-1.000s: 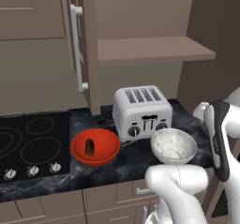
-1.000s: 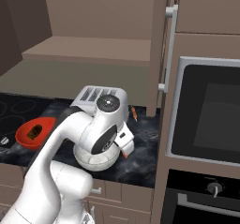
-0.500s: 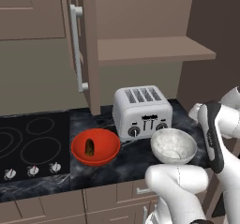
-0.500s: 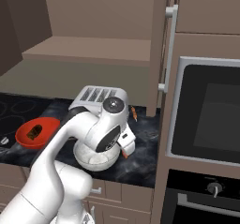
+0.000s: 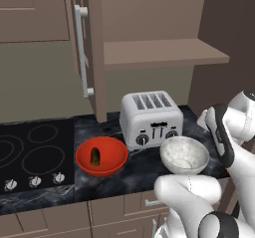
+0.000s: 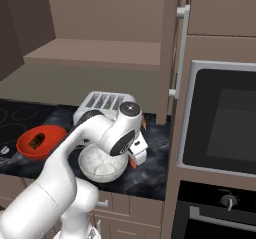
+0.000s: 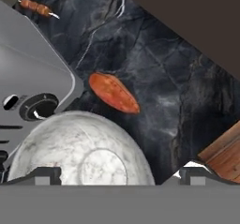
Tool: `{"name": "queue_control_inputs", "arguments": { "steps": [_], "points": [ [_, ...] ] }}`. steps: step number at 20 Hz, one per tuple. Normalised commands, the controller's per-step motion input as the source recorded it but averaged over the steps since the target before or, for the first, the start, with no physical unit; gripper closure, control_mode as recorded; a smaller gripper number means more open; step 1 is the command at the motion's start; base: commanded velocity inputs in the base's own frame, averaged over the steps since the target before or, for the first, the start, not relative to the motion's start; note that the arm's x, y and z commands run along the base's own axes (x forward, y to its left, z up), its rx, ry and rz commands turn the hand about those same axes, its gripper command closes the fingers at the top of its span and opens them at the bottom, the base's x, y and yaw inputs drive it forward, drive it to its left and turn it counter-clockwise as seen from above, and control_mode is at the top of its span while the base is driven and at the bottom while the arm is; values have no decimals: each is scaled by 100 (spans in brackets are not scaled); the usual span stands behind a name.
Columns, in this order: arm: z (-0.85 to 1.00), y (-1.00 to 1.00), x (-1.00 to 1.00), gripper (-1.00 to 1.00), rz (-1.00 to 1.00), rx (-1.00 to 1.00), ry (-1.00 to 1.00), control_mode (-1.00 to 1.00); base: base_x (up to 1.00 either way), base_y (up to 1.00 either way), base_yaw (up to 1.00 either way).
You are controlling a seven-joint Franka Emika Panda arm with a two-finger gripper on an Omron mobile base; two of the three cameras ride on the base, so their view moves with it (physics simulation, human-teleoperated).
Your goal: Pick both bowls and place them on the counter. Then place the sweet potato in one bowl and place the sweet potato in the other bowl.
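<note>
while the white arm has swung its wrist a little lower and rightward over the last second, the fingers hang spread wide and empty above the grey-white marbled stone-look bowl. both bowls sit on the black veined worktop; the glossy red bowl already holds a brown sweet potato (done). the orange sweet potato lies just beside the marbled bowl, near the silver toaster, so it's probably the next grab.

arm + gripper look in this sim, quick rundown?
Glossy white rounded arm links with dark grey joint bands and a dark round cap with a silver centre at the wrist. No cables visible. The gripper has small, blocky, dark grey fingertips at its jaws.
</note>
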Motion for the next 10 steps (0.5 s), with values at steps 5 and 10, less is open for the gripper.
{"name": "queue_control_inputs", "arguments": {
  "steps": [5,10],
  "points": [
    [-14,-6,29,-100,-6,0,5,-100,0,0,0],
    [-19,-13,23,-100,-5,1,4,-100,0,0,0]
  ]
}}
